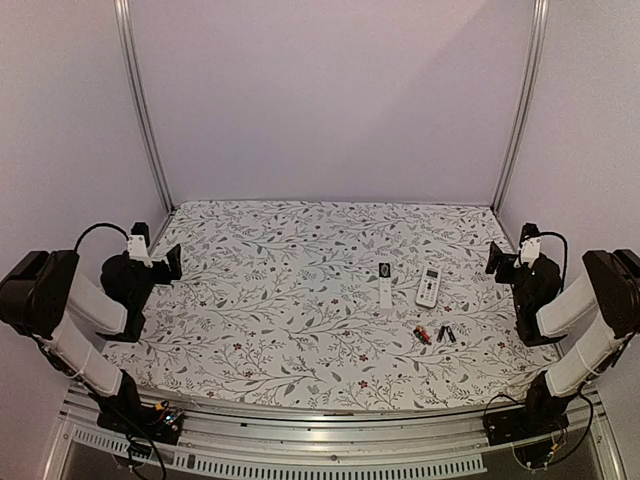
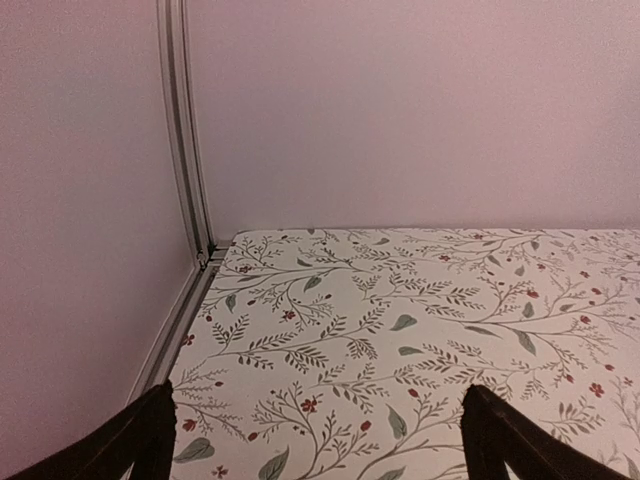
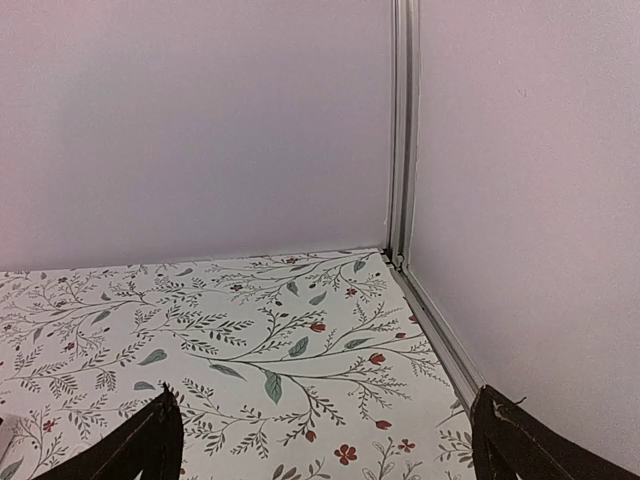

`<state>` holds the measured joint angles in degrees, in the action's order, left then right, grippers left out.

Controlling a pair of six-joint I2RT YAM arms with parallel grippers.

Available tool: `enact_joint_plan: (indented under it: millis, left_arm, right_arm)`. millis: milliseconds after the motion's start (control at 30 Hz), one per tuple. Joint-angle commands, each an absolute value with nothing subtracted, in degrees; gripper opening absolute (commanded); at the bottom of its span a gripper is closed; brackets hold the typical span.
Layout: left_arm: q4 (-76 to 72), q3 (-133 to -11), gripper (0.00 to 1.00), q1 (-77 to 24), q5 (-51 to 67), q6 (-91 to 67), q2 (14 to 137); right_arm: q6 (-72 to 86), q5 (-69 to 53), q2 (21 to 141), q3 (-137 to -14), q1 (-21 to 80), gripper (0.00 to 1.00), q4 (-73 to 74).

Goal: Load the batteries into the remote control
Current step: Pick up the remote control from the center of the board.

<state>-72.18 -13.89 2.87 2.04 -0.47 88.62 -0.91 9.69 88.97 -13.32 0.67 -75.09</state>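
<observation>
The batteries (image 1: 436,334) lie on the table (image 1: 280,300), right of centre and towards the near edge. One is red, on the left of the group; the black ones, which look like two, lie close together just to its right. Beyond them, on the far side, are two remotes lying side by side but apart. The slim white remote (image 1: 385,284) is on the left, and the wider white remote (image 1: 428,286), with a small screen and buttons, is on the right and slightly tilted. The batteries touch neither remote.

The table has a cloth printed with leaves and small red flowers. The left gripper (image 2: 320,438) hangs over the far left part of the table, its fingers (image 2: 148,442) spread wide with nothing between them. The right gripper (image 3: 330,438) hangs over the far right part, well apart from the batteries, its fingers (image 3: 505,442) equally wide and holding nothing. Plain pale walls (image 1: 330,100) and metal posts (image 1: 145,110) surround the table.
</observation>
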Motion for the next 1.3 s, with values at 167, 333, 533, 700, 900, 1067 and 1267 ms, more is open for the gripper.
enact_joint_plan:
  millis: [167,333,533,700,900,1067,1267]
  left_arm:
    - [-72.2,-14.9,1.00,2.7,1.9,-0.1,89.3]
    - [-63.5,-19.2,1.00,3.2,1.1,-1.3,86.2]
    - [-39.3,-32.7,0.99,2.9,-0.9,-4.8,78.7]
    - [-24.8,-41.4,0.98,-1.1,4.9,-9.3,72.8]
    - [-16.7,-46.9,0.97,-7.0,11.5,-14.5,70.5]
    - [-16.3,-47.0,0.96,-11.5,13.4,-13.5,72.7]
    - [-16.4,-47.1,0.93,-14.7,14.1,-12.4,77.4]
  right_arm:
    - [-1.1,9.4,89.2,-13.5,0.4,0.99,-76.0]
    - [2.1,16.6,81.4,-20.1,0.4,0.99,-57.9]
    - [7.3,2.8,72.8,-41.1,0.4,0.97,-16.9]
    - [16.6,6.4,75.3,-53.5,9.8,0.89,5.2]
    - [27.1,11.6,83.5,-63.0,25.2,0.84,21.2]
    - [32.1,15.0,96.0,-73.0,34.0,0.87,32.4]
    - [32.9,13.8,110.2,-82.4,38.5,0.88,39.0]
